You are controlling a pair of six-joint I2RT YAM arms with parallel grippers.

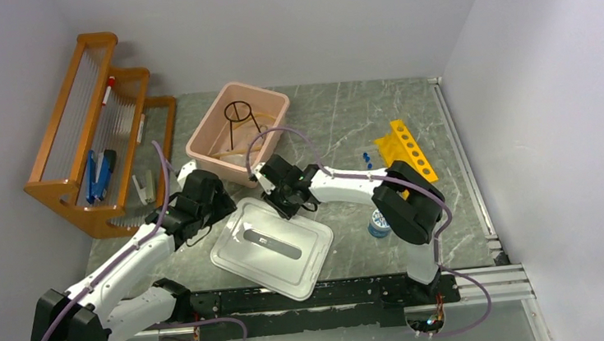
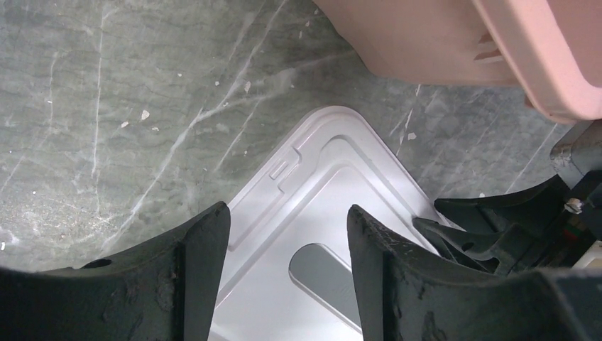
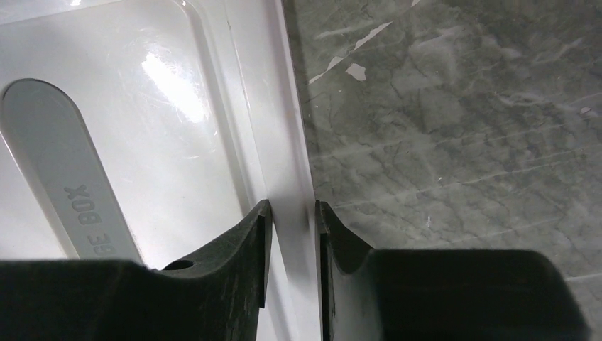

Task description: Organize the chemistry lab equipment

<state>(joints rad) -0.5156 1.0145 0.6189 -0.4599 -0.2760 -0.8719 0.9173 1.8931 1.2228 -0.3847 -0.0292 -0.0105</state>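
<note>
The white lid (image 1: 272, 247) lies flat on the table in front of the pink tub (image 1: 270, 107). My right gripper (image 1: 283, 198) is shut on the lid's far rim (image 3: 287, 163); the rim sits between its fingers (image 3: 259, 234). My left gripper (image 1: 218, 215) is open, its fingers (image 2: 209, 249) either side of the lid's far left corner (image 2: 334, 156), just above it. A black wire tripod ring (image 1: 240, 118) stands in the tub. The yellow tube rack (image 1: 407, 151) and tiny blue-capped vials (image 1: 368, 160) lie at the right.
The orange wooden rack (image 1: 97, 131) stands at the far left with blue tools in it. A blue jar with a white top stands beside the right arm's base. The right gripper's fingers (image 2: 497, 227) show close to the left gripper. The pink tub's wall (image 2: 440, 42) is just beyond.
</note>
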